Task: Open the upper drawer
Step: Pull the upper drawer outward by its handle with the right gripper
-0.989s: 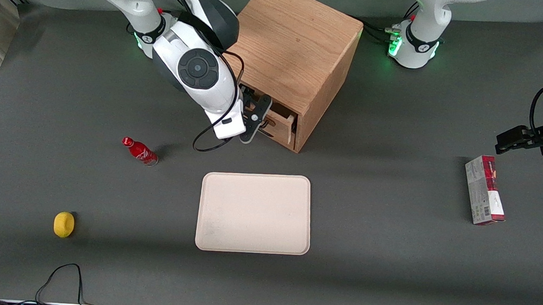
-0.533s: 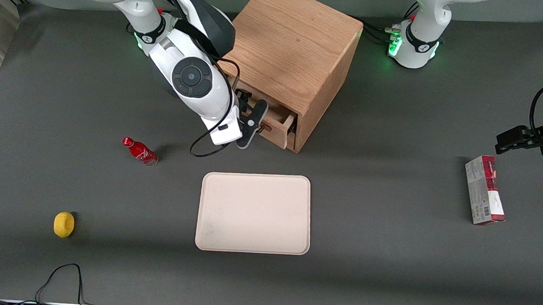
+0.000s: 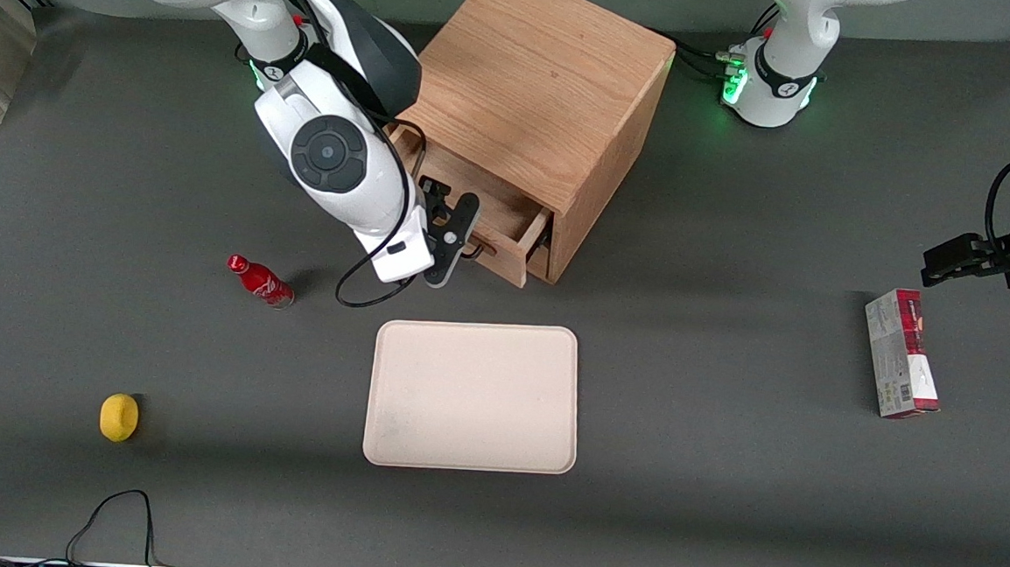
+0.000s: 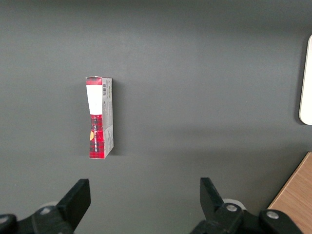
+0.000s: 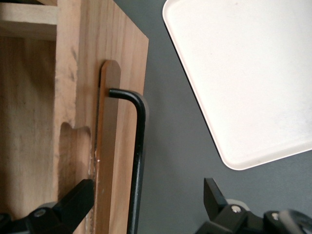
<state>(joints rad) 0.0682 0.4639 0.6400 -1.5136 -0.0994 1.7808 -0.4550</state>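
Observation:
The upper drawer (image 3: 510,266) is a shallow light oak tray that stands part way out of the front of the oak cabinet (image 3: 544,67). Its inside shows from above. My right gripper (image 3: 453,238) is at the drawer's front panel (image 5: 122,58). The gripper (image 5: 146,189) is open. The thin black wire handle (image 5: 139,161) runs between its two black fingers (image 5: 73,200). One finger is over the drawer's wood and the other is over the grey table. I see no finger pressing on the handle.
A cream tray (image 3: 472,395) lies nearer the front camera than the cabinet and also shows in the right wrist view (image 5: 243,73). A red bottle (image 3: 260,282) and a yellow lemon (image 3: 119,417) lie toward the working arm's end. A red-and-white box (image 3: 899,365) lies toward the parked arm's end.
The upper drawer has slid farther out of the cabinet. My gripper moved with the handle, toward the working arm's end and slightly nearer the camera.

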